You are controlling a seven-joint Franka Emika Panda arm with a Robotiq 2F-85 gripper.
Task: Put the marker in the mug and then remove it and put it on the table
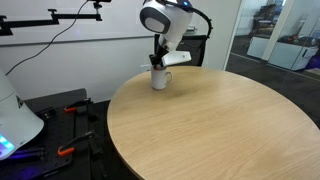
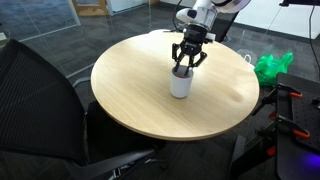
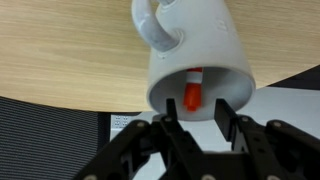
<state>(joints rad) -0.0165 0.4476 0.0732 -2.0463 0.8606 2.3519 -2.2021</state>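
The white mug (image 1: 159, 79) stands upright on the round tan table (image 1: 220, 120), near its far edge; both exterior views show it (image 2: 180, 85). In the wrist view the mug (image 3: 205, 45) has its handle toward the top of the picture, and the red marker (image 3: 192, 94) stands inside it. My gripper (image 3: 197, 112) hangs right over the mug's mouth, with its fingers apart on either side of the marker and not touching it. In both exterior views the gripper (image 1: 158, 63) (image 2: 184, 66) sits just above the mug's rim.
A black chair (image 2: 40, 100) stands at the near side of the table (image 2: 130, 80), and another (image 1: 195, 50) stands behind the robot. A green bag (image 2: 270, 68) lies on the floor. Red-handled tools (image 1: 70, 110) and a white device (image 1: 15, 120) are beside the table.
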